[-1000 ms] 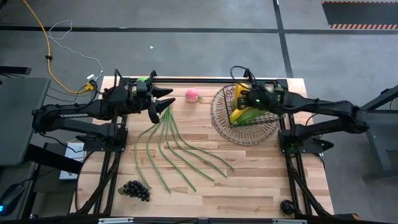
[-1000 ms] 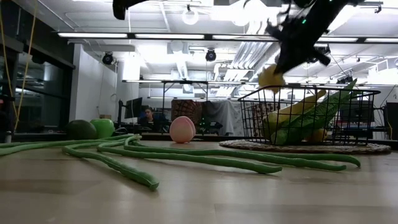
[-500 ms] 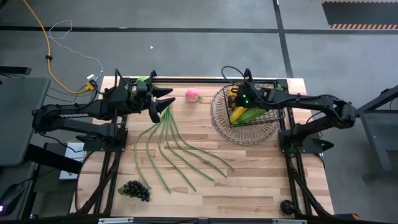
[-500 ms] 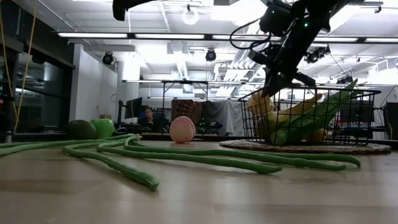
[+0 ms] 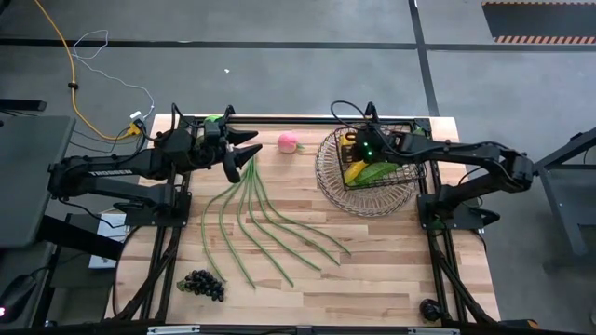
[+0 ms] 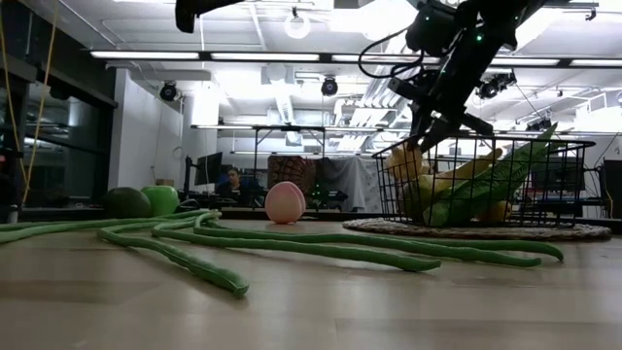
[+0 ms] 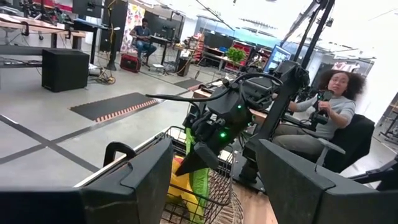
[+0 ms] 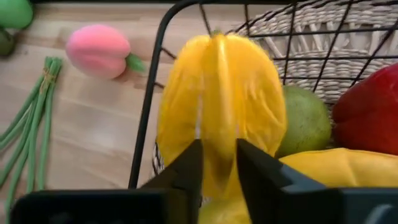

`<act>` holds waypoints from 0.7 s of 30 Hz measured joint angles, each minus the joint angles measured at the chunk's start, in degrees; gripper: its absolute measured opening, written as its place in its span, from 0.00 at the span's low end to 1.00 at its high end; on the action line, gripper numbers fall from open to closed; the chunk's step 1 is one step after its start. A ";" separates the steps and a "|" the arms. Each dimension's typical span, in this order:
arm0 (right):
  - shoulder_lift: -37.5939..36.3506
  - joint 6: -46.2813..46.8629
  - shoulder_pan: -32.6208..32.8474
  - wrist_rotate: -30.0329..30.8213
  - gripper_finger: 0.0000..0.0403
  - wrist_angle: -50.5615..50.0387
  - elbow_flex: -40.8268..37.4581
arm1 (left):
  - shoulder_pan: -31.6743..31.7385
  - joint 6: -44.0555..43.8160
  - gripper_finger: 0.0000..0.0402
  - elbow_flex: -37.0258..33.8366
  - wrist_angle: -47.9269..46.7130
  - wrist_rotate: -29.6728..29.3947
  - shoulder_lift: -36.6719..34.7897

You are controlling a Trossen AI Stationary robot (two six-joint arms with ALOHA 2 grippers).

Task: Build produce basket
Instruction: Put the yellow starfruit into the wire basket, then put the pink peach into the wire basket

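Observation:
My right gripper reaches down into the wire basket, opening around a yellow ribbed fruit just inside the basket's left wall. A red pepper, a green fruit and leafy greens lie in the basket with it. A pink peach lies on the table left of the basket. Long green beans fan out across the middle, and dark grapes lie near the front left. My left gripper hovers open over the beans' bunched end. My right gripper is opening with one raised ridge of the yellow fruit between its two fingers. The fingers slant down from the table's right side. The fruit sits upright inside the basket beside the left wall; what its underside rests on is hidden.
A green apple and an avocado sit at the far left corner. A woven mat lies under the basket. A person sits beyond the table's right end. Bare wood shows at the near right.
My right gripper has gone down and toward the table's left, tipping more steeply, and has carried the yellow fruit from above the rim into the basket. It has moved only slightly in the last half second, and is opening.

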 joint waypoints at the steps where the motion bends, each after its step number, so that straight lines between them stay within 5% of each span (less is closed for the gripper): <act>1: -0.22 -0.96 0.00 -0.51 0.25 -0.02 -0.02 | 0.00 0.01 0.55 0.00 0.00 -0.12 0.00; 10: -6.04 -5.84 -0.11 -1.73 0.57 -4.65 -0.02 | -0.02 0.01 0.55 0.02 0.00 -0.31 0.00; 21: -25.30 -12.45 4.98 -3.29 0.62 -6.67 -0.02 | -0.04 -1.77 0.55 0.02 -0.02 2.60 0.00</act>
